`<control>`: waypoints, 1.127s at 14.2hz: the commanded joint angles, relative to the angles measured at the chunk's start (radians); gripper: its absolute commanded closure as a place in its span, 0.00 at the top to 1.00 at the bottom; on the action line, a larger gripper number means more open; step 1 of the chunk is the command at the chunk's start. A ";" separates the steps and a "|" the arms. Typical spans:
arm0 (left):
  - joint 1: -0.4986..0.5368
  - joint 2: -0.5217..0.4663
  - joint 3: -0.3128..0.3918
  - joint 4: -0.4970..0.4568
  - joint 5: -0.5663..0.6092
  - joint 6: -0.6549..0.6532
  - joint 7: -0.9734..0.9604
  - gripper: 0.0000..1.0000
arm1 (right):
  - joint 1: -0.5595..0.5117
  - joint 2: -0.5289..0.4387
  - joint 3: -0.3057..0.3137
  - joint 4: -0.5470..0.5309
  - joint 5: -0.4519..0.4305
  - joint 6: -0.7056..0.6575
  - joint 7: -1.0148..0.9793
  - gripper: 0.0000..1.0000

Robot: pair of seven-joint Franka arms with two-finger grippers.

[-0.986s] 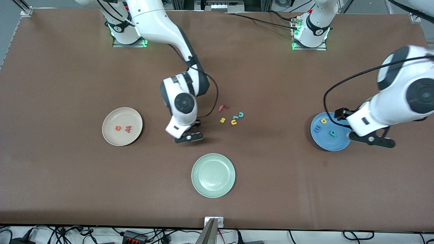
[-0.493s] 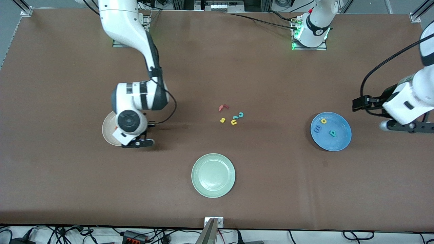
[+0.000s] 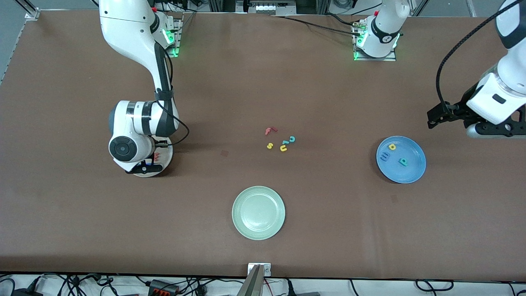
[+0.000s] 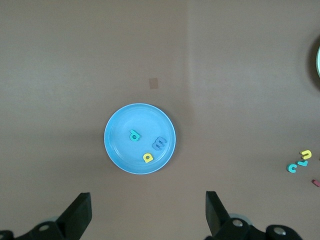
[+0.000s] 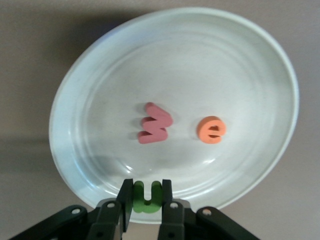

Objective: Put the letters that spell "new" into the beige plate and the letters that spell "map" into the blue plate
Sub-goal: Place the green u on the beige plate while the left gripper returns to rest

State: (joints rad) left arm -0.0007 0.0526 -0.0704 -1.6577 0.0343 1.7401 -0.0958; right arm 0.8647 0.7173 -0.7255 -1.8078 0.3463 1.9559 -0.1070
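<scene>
I see my right gripper [image 5: 145, 200] pinching the green n [image 5: 146, 196] over the beige plate [image 5: 100, 75], my left gripper [image 4: 147, 217] spread wide above the blue plate [image 4: 120, 150].

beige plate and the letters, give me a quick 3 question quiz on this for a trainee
1. True or false: the right gripper over the beige plate is shut on the green "n".
2. Which letters already lie in the beige plate?
A. pinkish-red "w" and orange "e"
B. a red "f" and a yellow "s"
C. none
3. Fill in: the blue "m", yellow "a" and teal "p" lie in the ____ plate, which the open left gripper hangs over.

Key: 1 true; 2 A; 3 blue.
</scene>
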 commanded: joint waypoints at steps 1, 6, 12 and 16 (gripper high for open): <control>-0.031 -0.080 0.032 -0.093 -0.019 0.061 0.011 1.00 | 0.003 -0.035 0.003 -0.027 0.023 0.015 -0.004 1.00; -0.013 -0.108 0.027 -0.148 -0.024 0.081 0.068 1.00 | 0.014 -0.108 -0.073 0.034 0.028 -0.056 0.012 1.00; 0.010 -0.137 0.014 -0.125 -0.024 -0.026 0.105 1.00 | -0.003 -0.113 -0.147 0.214 0.037 -0.175 0.036 1.00; -0.001 -0.131 0.014 -0.073 -0.024 -0.053 0.114 1.00 | -0.067 -0.146 -0.106 0.315 0.062 -0.201 0.071 1.00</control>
State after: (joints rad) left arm -0.0048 -0.0752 -0.0528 -1.7533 0.0340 1.7097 -0.0120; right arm 0.8597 0.5946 -0.8691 -1.5565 0.3774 1.7897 -0.0704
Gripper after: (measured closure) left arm 0.000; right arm 0.000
